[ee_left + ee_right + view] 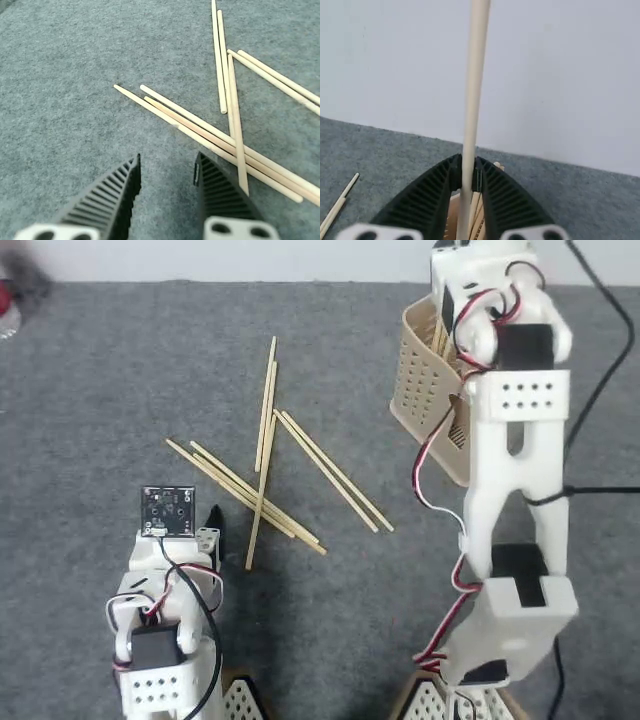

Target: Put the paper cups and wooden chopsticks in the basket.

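Observation:
Several wooden chopsticks (262,475) lie crossed in a loose pile on the grey carpet, and the left wrist view has them (220,135) just beyond the fingertips. My left gripper (167,167) is open, low over the carpet at the near end of the pile (213,523). My right gripper (467,172) is shut on one chopstick (476,80) that stands upright above the beige basket (425,390) at the back right. More chopsticks (476,215) stand inside the basket below the jaws.
The right arm (515,500) stretches over the basket's near side and hides much of it. A pale wall rises behind the carpet's far edge. Bare carpet lies left of the pile.

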